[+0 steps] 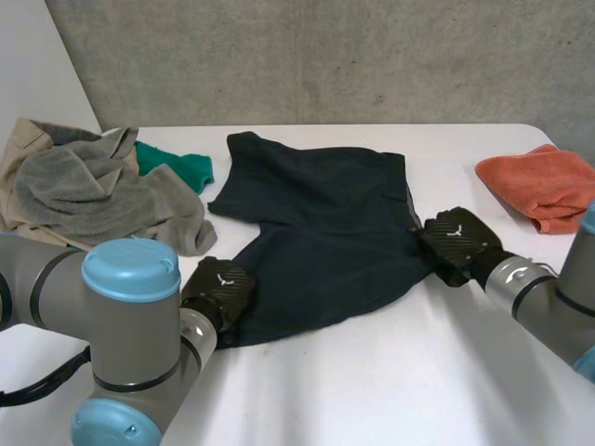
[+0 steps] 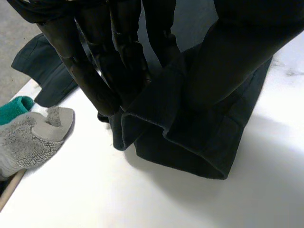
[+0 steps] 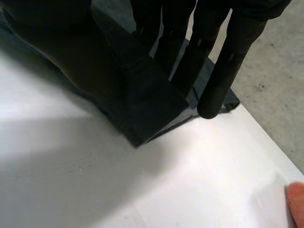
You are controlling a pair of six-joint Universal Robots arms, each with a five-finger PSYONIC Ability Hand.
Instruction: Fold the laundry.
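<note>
Dark navy shorts [image 1: 325, 223] lie spread on the white table [image 1: 372, 390]. My left hand [image 1: 218, 290] is at the near left corner of the shorts, at a leg hem. In the left wrist view its fingers [image 2: 95, 80] and thumb pinch a raised fold of the dark cloth [image 2: 190, 137]. My right hand [image 1: 456, 242] is at the right edge of the shorts. In the right wrist view its fingers [image 3: 223, 71] and thumb close on a lifted corner of the cloth [image 3: 152, 104].
A pile of grey and beige clothes [image 1: 93, 186] sits at the far left with a green cloth [image 1: 181, 167] beside it. An orange cloth [image 1: 544, 181] lies at the far right. The grey fleece [image 2: 28, 137] is close to my left hand.
</note>
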